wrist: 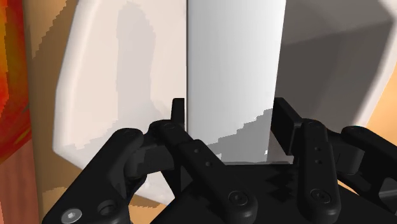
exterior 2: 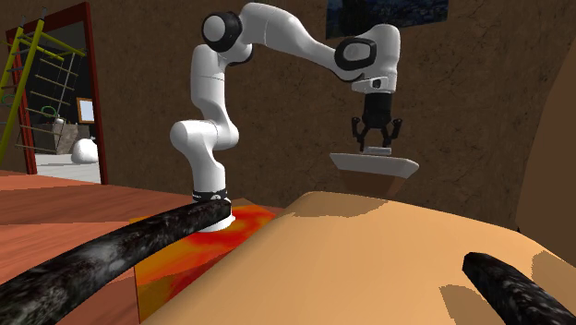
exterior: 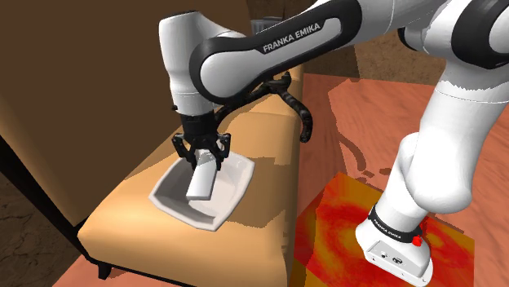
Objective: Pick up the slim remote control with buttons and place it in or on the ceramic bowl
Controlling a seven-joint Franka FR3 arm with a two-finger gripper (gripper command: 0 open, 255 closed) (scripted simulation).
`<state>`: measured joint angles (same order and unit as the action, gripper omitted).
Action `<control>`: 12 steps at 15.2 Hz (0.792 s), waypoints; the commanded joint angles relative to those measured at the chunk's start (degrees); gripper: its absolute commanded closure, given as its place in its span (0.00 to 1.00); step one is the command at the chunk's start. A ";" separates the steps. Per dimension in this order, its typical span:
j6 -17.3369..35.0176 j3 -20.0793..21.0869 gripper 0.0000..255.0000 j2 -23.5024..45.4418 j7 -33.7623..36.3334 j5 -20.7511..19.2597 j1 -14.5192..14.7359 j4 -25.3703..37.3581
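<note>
Claw clamped on white remote, over white bowl.

Both fingers press the remote's long sides at its upper end. The remote hangs slightly tilted, its lower end down within the bowl's rim; contact with the bowl's bottom cannot be told. The bowl sits on the tan cushioned seat, close to the seat's edge on the shoulder view's left.
</note>
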<state>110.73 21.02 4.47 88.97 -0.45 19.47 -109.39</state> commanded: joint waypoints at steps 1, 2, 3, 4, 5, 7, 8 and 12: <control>1.07 -0.08 1.00 0.13 -0.07 -0.06 -0.08 -0.98; 1.07 -0.08 1.00 0.14 -0.06 -0.07 -0.08 -0.97; 1.07 -0.07 1.00 0.14 -0.06 -0.07 -0.08 -0.97; 1.07 -0.07 1.00 0.14 -0.06 -0.07 -0.09 -0.96; 1.07 -0.07 1.00 0.14 -0.06 -0.07 -0.09 -0.96; 1.07 -0.06 1.00 0.14 -0.06 -0.07 -0.10 -0.96; 1.07 -0.06 1.00 0.14 -0.06 -0.07 -0.10 -0.96; 1.07 -0.04 0.00 0.11 -0.05 -0.06 -0.09 -1.00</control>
<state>111.80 20.98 4.57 88.92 -0.50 19.39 -110.38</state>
